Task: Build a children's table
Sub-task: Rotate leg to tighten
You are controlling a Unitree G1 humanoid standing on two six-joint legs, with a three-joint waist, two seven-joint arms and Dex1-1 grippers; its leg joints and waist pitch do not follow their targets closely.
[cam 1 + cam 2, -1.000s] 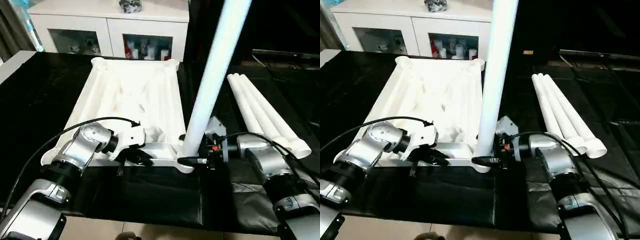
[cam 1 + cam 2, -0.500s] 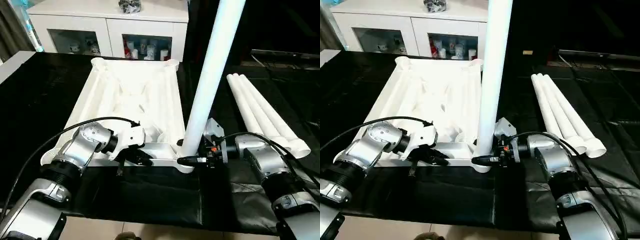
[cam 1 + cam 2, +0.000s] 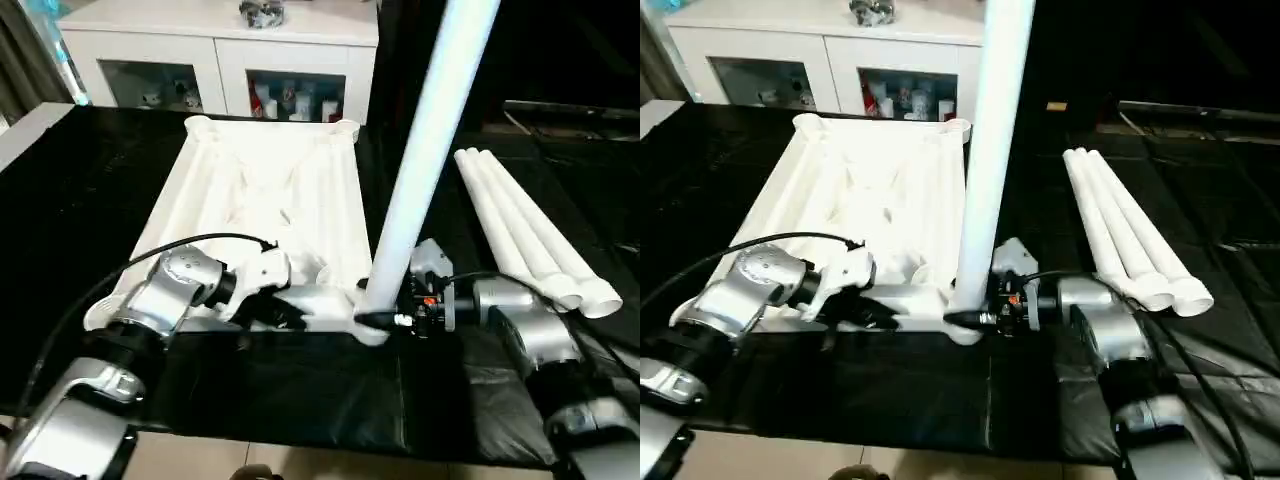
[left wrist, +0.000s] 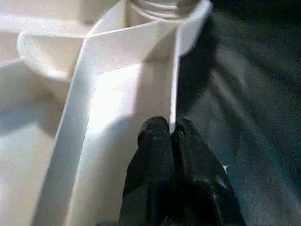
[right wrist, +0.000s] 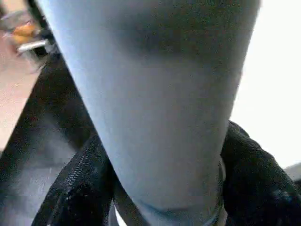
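The children's table top (image 3: 260,190) lies upside down on the black surface, ribbed underside up. One white leg (image 3: 425,150) stands upright in the socket at its near right corner. My right gripper (image 3: 385,320) is shut on the base of that leg, and in the right wrist view the leg (image 5: 160,94) sits between my black fingers (image 5: 77,188). My left gripper (image 3: 290,318) is shut on the thin near rim of the top (image 4: 176,70), close to the same corner. Three spare legs (image 3: 520,230) lie side by side to the right.
A white cabinet (image 3: 220,50) with glass doors stands behind the work surface. Black cloth (image 3: 300,390) covers the near part of the surface in front of the top. Cables run along both forearms.
My right gripper's fingers have closed in around the leg's base. The upright leg has stayed in its corner socket, and my left gripper has kept its hold on the rim.
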